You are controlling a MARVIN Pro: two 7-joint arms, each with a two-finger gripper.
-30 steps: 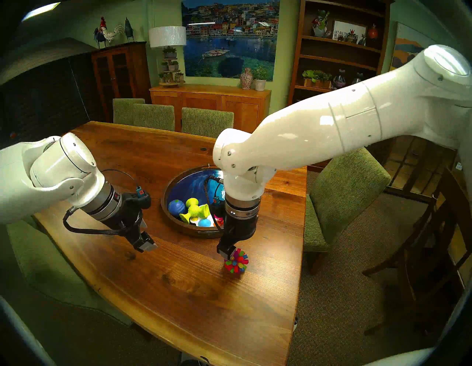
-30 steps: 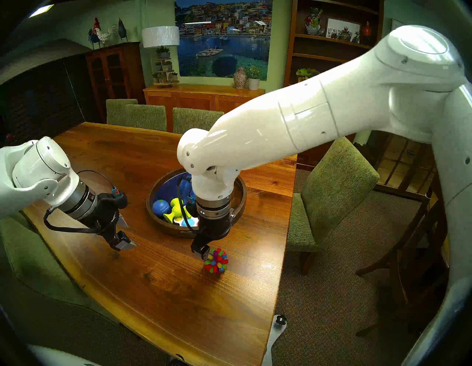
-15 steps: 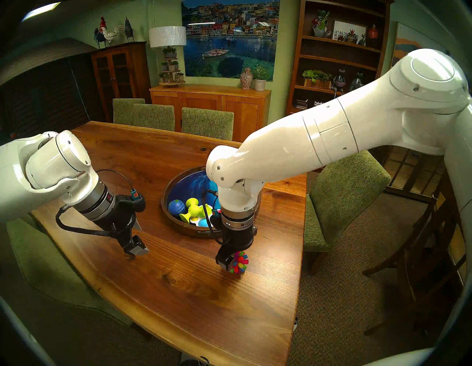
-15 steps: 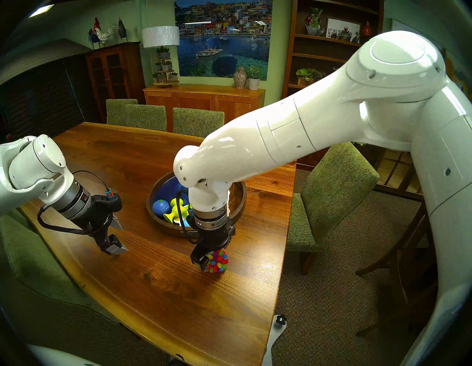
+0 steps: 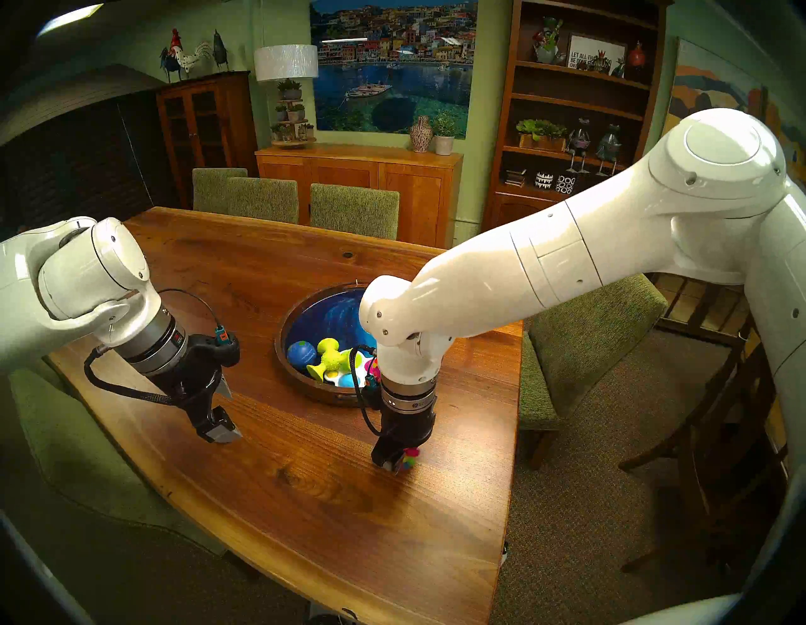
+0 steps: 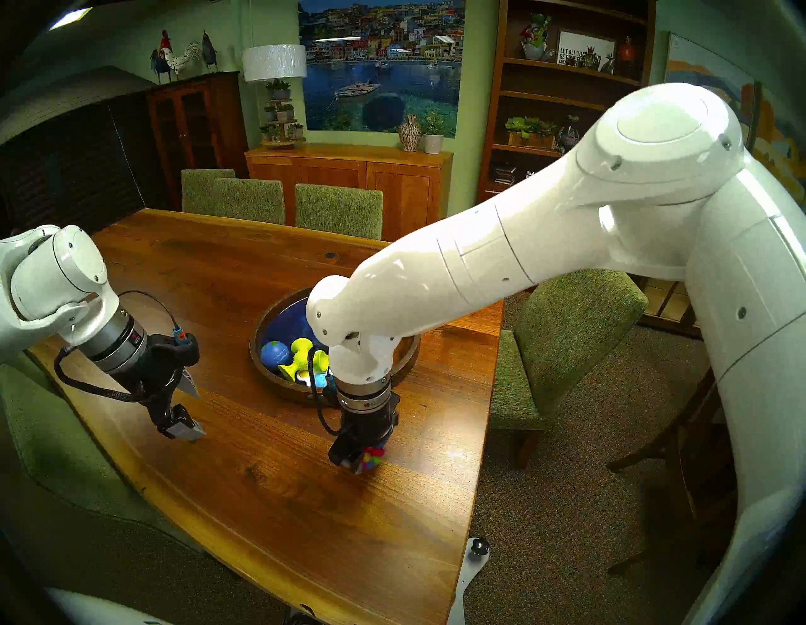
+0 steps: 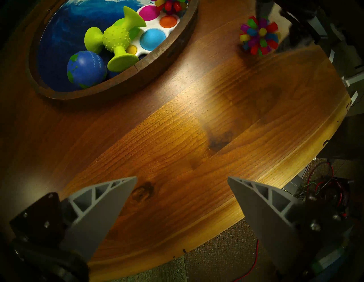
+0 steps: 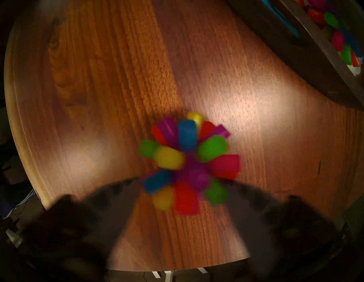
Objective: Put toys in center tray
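My right gripper (image 8: 189,185) points straight down at the wooden table (image 5: 305,502). Its two grey fingers (image 8: 120,198) are spread wide apart, one on each side of a spiky ball (image 8: 189,163). The ball sits on the table between them, just in front of the tray (image 5: 305,386). The picture from that wrist is blurry, so I cannot tell if the fingers touch the ball. I am not squeezing it.

The spiky ball is small and round, with short stubby bumps in red, blue, green, yellow and purple. From my head I see only a little bit of it (image 5: 408,458) peeking out under my gripper.

My left gripper (image 7: 182,194) hangs over bare table with its fingers wide apart. It holds nothing and touches nothing.

The tray is big and round, with a dark brown wood rim and a shiny blue bottom. Inside it are a blue-green globe ball (image 7: 86,69), a lime-green toy with three cups (image 7: 115,38), a white board with coloured bumps (image 7: 155,29) and another spiky ball (image 7: 171,6) by the front rim. The green toy lies partly on the white board.
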